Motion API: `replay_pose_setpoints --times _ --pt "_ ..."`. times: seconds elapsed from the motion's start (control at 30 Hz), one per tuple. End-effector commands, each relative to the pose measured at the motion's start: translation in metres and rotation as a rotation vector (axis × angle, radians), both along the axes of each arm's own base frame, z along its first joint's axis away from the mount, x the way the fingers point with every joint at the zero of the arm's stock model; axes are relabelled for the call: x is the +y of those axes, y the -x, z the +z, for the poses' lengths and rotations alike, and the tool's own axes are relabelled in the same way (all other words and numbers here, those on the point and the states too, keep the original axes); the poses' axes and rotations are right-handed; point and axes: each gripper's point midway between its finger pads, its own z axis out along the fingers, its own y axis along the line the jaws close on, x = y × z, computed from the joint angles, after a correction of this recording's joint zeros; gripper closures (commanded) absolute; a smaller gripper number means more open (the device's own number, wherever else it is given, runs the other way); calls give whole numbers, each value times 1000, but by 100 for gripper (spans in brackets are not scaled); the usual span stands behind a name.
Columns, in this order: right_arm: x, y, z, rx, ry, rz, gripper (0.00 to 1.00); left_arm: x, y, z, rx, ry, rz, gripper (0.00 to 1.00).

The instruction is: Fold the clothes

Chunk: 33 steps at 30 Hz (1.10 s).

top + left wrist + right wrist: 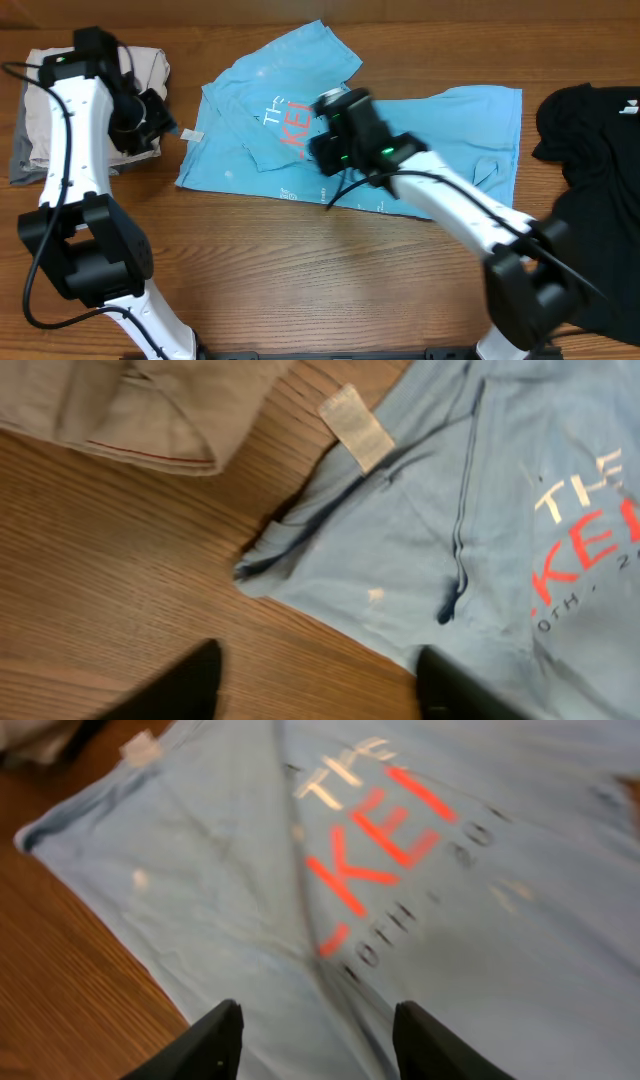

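**Desk:** Where's the shirt sitting?

**Me:** The light blue T-shirt (470, 120) is spread across the middle of the counter (300, 270), lettering up and creased in several places. A folded beige garment (150, 65) lies off its left end. A black garment (590, 150) is close beside the shirt at the right edge.

**Desk:** And your left side?

**Me:** My left fingers (185, 685) are released, spread apart with nothing between them. They hang at the shirt's left edge, between the shirt and the beige pile. On the wrist camera one finger is over bare wood and the other is over the blue cloth. A bunched corner of the shirt lies just ahead of them, and the white neck label (357, 425) is further out.

**Desk:** Right side?

**Me:** My right fingers (215, 1040) are also released and wide, and I see no cloth pinched in them. They sit over the chest of the shirt. A long crease runs up from the gap between them, and the red and white lettering (370, 850) is just beyond the tips. They float above the fabric without touching it.
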Motion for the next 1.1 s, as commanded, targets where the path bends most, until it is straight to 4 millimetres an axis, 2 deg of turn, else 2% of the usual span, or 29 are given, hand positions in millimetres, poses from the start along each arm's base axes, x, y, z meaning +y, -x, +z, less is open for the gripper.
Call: replay_pose_setpoints --times 0.0,0.03,0.07,0.13,0.23,0.3,0.37,0.47,0.6,0.7,1.07 --pt "27 3 -16 -86 75 127 38 1 -3 18 -54 8 -1 22" --pt "36 7 -19 -90 68 145 34 1 -2 18 -52 8 -1 9" --pt "42 11 -20 -90 68 157 27 1 -2 18 -52 8 -1 0" --pt "54 18 -17 -100 49 186 28 1 -3 18 -53 8 -2 0" --pt "68 21 -10 -153 40 226 40 1 -2 18 -52 8 -2 0" --pt "74 24 -8 -204 68 291 44 1 -3 18 -53 8 -2 0" --pt "80 28 -10 -240 93 347 46 1 -3 18 -53 8 -2 0" --pt "89 34 -23 -263 131 416 49 1 -3 18 -53 8 -2 0" --pt "93 30 -52 -284 195 421 47 1 -3 18 -53 8 -2 0" --pt "93 21 -64 -307 215 391 47 1 -3 18 -53 8 -2 0" --pt "103 8 -56 -375 170 370 47 0 -3 18 -53 8 -2 0"
